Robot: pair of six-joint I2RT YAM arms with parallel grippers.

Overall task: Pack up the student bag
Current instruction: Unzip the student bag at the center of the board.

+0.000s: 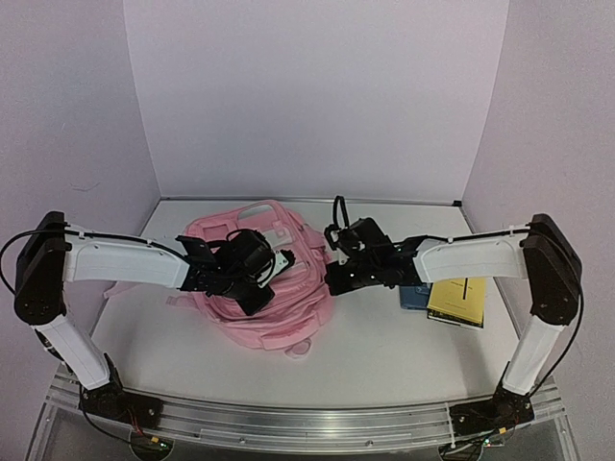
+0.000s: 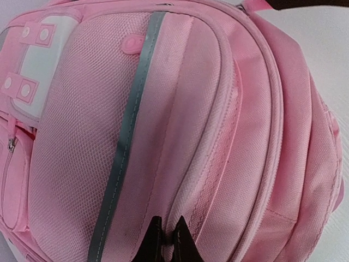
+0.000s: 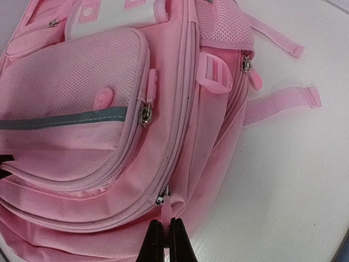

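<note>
Right pincer (image 3: 166, 240): tips closed together, just short of metal zip slider (image 3: 160, 200); grip on pull tab not confirmable. Left pincer (image 2: 166, 243): tips narrow, against fabric. Large soft pink fabric student bag (image 1: 293, 312) directly ahead of both, flat on white desk (image 1: 384, 355), long axis near-to-far, between arms; right nearer zip.

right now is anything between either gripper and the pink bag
nothing visible. the left gripper is right at the student bag, over its front pocket, and the right gripper is at the bag's side seam, seemingly pinching a zip pull. no other thing lies between them.
</note>
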